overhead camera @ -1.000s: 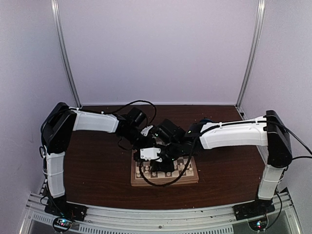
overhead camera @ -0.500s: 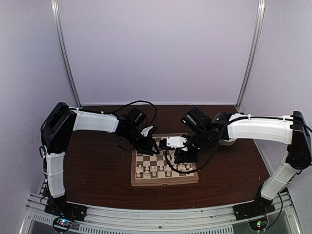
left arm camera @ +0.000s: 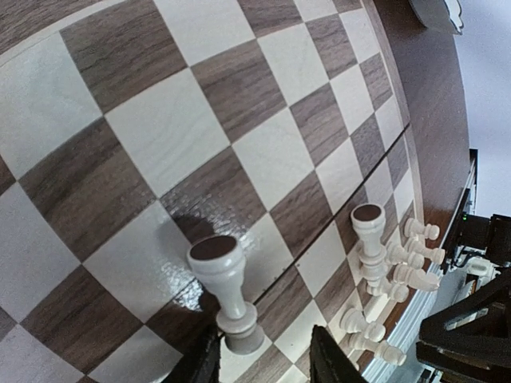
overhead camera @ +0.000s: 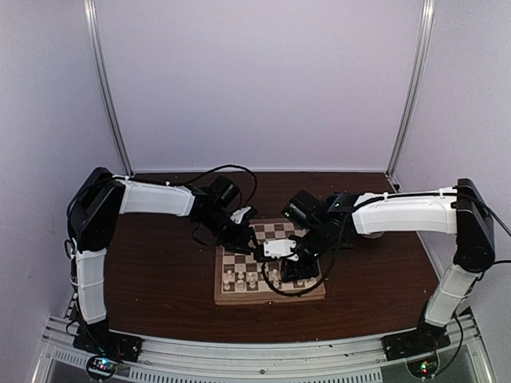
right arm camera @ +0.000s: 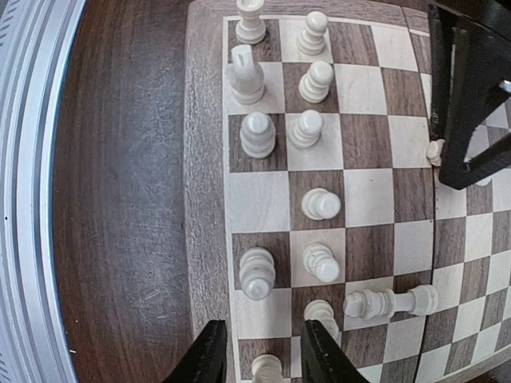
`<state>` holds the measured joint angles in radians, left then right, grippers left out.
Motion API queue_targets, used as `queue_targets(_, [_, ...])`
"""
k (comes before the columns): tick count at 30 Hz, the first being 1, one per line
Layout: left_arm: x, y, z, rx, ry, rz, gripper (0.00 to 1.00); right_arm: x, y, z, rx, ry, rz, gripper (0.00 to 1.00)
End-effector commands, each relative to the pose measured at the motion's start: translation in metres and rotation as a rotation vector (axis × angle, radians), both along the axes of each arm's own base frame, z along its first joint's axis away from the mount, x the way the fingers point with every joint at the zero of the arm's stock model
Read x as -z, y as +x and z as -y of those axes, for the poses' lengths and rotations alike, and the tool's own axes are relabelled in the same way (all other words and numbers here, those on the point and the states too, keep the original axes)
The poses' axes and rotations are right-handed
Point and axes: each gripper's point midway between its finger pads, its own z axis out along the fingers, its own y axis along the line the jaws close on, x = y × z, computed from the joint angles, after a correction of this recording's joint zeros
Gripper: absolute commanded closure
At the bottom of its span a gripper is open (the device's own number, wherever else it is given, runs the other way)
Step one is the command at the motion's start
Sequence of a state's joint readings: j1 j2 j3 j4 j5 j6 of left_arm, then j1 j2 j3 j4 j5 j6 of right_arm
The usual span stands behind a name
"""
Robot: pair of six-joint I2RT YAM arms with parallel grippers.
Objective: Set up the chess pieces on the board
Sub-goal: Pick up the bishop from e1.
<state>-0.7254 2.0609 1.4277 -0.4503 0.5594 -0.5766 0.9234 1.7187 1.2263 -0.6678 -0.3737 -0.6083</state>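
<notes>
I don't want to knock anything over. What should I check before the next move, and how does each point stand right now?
1. Is the left hand open? Ok: its fingers sit apart on either side of a pawn.
2. Is that pawn upright on the board? Ok.
3. Is the right hand open and gripping nothing? Ok.
4. Are all the pieces standing? Not ok: a fallen piece lies on its side beside the right hand.
5. Is there clearance between the two hands over the board? Cannot tell from the top view.
</notes>
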Motion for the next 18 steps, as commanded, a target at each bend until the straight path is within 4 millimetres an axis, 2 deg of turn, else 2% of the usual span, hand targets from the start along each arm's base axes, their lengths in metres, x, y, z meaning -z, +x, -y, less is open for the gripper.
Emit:
queue_targets(1, [0.002, 0.002, -0.002, 0.005, 0.01, -0.004, 0.61, -0.004, -0.004, -0.01, -0.042, -0.002, 0.017, 0.64])
queue_targets(11, [0.003, 0.003, -0.001, 0.006, 0.007, -0.005, 0.61, 0.005, -0.009, -0.02, -0.059, -0.026, 0.016, 0.65])
queue_targets(18, [0.006, 0.002, -0.001, 0.006, 0.007, -0.009, 0.61, 0.015, -0.005, -0.02, -0.042, -0.058, 0.023, 0.72])
